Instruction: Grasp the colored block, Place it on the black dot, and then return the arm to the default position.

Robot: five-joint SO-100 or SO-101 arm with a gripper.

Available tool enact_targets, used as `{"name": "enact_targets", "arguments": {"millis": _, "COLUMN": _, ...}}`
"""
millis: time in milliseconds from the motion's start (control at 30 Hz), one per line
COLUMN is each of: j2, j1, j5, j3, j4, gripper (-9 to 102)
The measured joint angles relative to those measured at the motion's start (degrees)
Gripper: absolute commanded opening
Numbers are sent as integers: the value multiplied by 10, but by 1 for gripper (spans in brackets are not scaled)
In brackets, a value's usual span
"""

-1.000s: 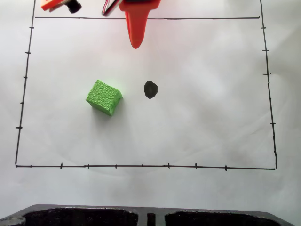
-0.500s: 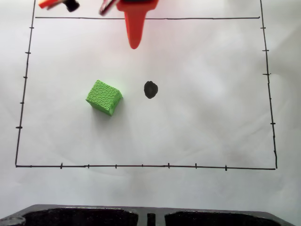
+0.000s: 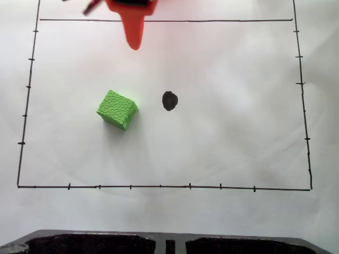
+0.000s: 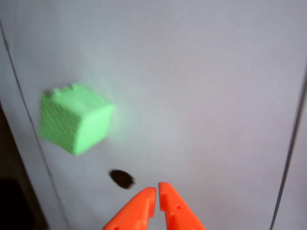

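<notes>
In the fixed view, we see the colored block (image 3: 117,109) lying on the white sheet (image 3: 228,132), inside the ruled black frame (image 3: 159,186), left of the middle. It is turned a little, so one corner points toward the lower edge of the picture. The black dot (image 3: 169,100) is to its right, near but apart, with bare paper between them. The arm (image 3: 132,21) enters from the top edge, with its pointed orange finger reaching down past the upper ruled line, well apart from the block and touching nothing.

In the wrist view, the block (image 4: 73,118) appears blurred at the left, and the dot (image 4: 122,178) lies below it, just beside the gripper (image 4: 156,191). The two orange fingertips (image 4: 144,199) are pressed nearly together with only a thin slit between them, and they hold nothing.

We judge that the block is light and stiff, likely printed plastic, and that its crackled surface should give the fingers good friction. Because it sits rotated, we would take hold on two opposite flat faces, near the middle height, not on the corners, where it could twist or slide away. The grasp is not yet done.
</notes>
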Motion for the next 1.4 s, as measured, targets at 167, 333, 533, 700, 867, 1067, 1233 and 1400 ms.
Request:
{"name": "enact_targets", "arguments": {"millis": 167, "j2": -96, "j1": 11, "j5": 40, "j3": -76, "j4": -9, "gripper": 1}}
{"name": "enact_targets", "arguments": {"millis": 333, "j2": -216, "j1": 12, "j5": 91, "j3": -176, "j4": -8, "gripper": 3}}
{"name": "enact_targets", "arguments": {"millis": 533, "j2": -345, "j1": 16, "j5": 149, "j3": -278, "j4": 6, "gripper": 11}}
{"name": "enact_targets", "arguments": {"millis": 700, "j2": -396, "j1": 23, "j5": 174, "j3": -310, "j4": 6, "gripper": 21}}
{"name": "enact_targets", "arguments": {"millis": 867, "j2": -432, "j1": 25, "j5": 185, "j3": -316, "j4": 6, "gripper": 29}}
{"name": "enact_targets", "arguments": {"millis": 1067, "j2": -487, "j1": 28, "j5": 197, "j3": -347, "j4": 6, "gripper": 32}}
{"name": "enact_targets", "arguments": {"millis": 1233, "j2": -541, "j1": 25, "j5": 211, "j3": -381, "j4": 6, "gripper": 35}}
{"name": "enact_targets", "arguments": {"millis": 1400, "j2": -583, "j1": 10, "j5": 214, "j3": -388, "j4": -4, "gripper": 36}}
